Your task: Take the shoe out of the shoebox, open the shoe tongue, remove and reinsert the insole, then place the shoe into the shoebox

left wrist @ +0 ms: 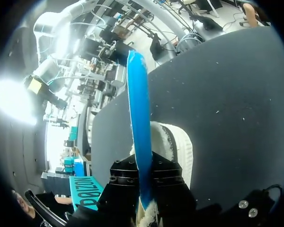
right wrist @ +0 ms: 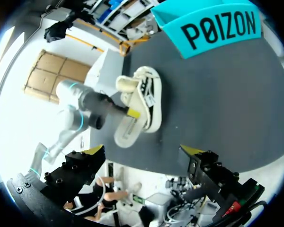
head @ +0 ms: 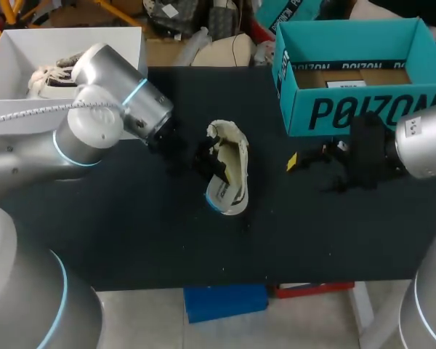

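Black table (head: pixel 131 240) bears shoe (head: pixel 232 178); left hand (left wrist: pixel 144 172) grips insole (left wrist: pixel 138 109).

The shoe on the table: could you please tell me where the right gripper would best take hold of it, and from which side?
Probably the shoe's long edge along the sole, approached from the right arm's side. That edge faces the open right gripper with bare table between them. The other side is taken up by the left gripper, which is shut on the insole at the opening.

A black table (head: pixel 131 240) has a white open box (head: pixel 7 58) at its far left corner.
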Robot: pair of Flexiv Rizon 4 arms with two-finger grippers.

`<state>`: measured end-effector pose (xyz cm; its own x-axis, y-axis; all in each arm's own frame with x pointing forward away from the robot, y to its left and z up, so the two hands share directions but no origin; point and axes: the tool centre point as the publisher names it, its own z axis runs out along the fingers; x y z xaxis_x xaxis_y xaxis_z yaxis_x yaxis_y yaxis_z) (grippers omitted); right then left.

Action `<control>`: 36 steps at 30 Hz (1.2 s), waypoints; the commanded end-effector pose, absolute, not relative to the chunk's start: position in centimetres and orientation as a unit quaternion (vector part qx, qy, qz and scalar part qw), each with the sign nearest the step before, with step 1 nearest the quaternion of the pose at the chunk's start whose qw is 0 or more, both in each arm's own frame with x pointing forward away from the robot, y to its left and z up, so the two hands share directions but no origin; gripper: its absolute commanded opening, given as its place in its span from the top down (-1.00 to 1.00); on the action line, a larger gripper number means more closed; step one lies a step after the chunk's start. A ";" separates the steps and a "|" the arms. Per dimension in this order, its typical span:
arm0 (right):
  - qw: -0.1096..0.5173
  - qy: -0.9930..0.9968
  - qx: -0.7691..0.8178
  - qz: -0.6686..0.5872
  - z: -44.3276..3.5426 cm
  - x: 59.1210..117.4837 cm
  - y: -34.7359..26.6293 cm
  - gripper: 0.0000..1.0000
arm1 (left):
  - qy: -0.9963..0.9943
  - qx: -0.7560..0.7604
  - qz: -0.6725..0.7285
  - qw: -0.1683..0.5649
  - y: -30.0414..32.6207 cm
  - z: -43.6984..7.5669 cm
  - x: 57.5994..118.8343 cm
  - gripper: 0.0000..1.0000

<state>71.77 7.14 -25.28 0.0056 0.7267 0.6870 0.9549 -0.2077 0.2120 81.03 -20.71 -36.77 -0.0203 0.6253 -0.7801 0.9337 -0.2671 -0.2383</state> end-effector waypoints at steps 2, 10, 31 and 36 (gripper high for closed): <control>0.160 -0.609 -0.691 -0.355 -25.3 71.8 7.2 -1.00 | 0.587 0.676 -0.403 0.190 -20.6 -36.6 80.4 0.51; 0.160 -0.609 -0.691 -0.355 -25.3 71.8 7.2 -1.00 | 0.572 0.680 -0.412 0.203 -20.4 -35.6 78.7 -0.57; 0.160 -0.609 -0.691 -0.355 -25.3 71.8 7.2 -1.00 | 0.581 0.699 -0.367 0.199 -18.1 -33.0 72.7 0.29; 0.160 -0.609 -0.691 -0.355 -25.3 71.8 7.2 -1.00 | 0.598 0.683 -0.378 0.183 -18.1 -34.1 72.6 0.80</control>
